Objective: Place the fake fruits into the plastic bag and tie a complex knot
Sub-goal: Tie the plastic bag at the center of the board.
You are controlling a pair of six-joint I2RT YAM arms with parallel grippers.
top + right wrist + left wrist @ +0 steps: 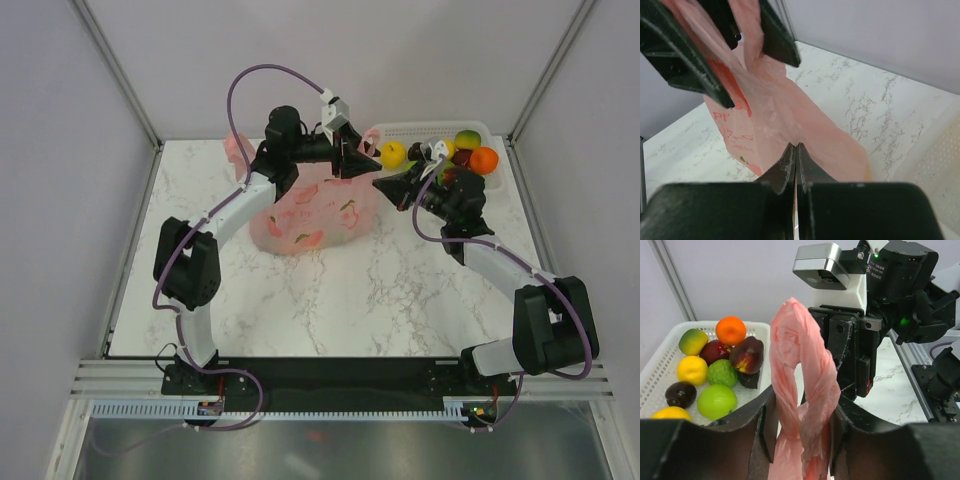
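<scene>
The left gripper (801, 425) is closing around a twisted handle loop of the plastic bag (315, 215). The right gripper (795, 165) has its fingers pressed together, apparently pinching film at the bag's 3 o'clock edge. The fake fruits (721, 372) lie in the basket (425, 127) at 1 o'clock.
</scene>
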